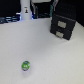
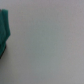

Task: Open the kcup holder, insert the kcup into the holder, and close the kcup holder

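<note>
Kcup [image 1: 25, 65] — one; kcup holder [image 1: 63, 23] — one

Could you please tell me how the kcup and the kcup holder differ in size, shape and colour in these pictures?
The kcup holder is a large black boxy block; the kcup is a far smaller round pod. The kcup holder carries pale rectangular marks; the kcup's top is green, blue and white. Both rest apart on the same pale table.
</note>
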Controlling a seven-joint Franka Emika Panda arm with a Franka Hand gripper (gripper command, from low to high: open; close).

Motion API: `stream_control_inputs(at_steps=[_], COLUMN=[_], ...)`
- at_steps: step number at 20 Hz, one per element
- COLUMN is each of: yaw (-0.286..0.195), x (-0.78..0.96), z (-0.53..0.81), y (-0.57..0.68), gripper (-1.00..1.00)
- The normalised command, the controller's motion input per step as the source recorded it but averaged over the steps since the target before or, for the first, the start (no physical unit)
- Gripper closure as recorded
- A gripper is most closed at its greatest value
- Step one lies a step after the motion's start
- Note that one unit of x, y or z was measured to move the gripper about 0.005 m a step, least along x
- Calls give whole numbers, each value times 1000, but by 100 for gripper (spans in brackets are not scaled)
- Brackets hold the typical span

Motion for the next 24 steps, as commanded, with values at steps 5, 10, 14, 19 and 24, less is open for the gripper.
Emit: stream_control_inputs(at_steps=[5,10,14,19,24], yaw=[-183,-187,-175,-172,-161], x=[-73,-34,-55,-137,-220], z=[67,15,-13,-91,-181], y=[793,831,851,798,632], gripper=[-100,-100,-100,-100,-100])
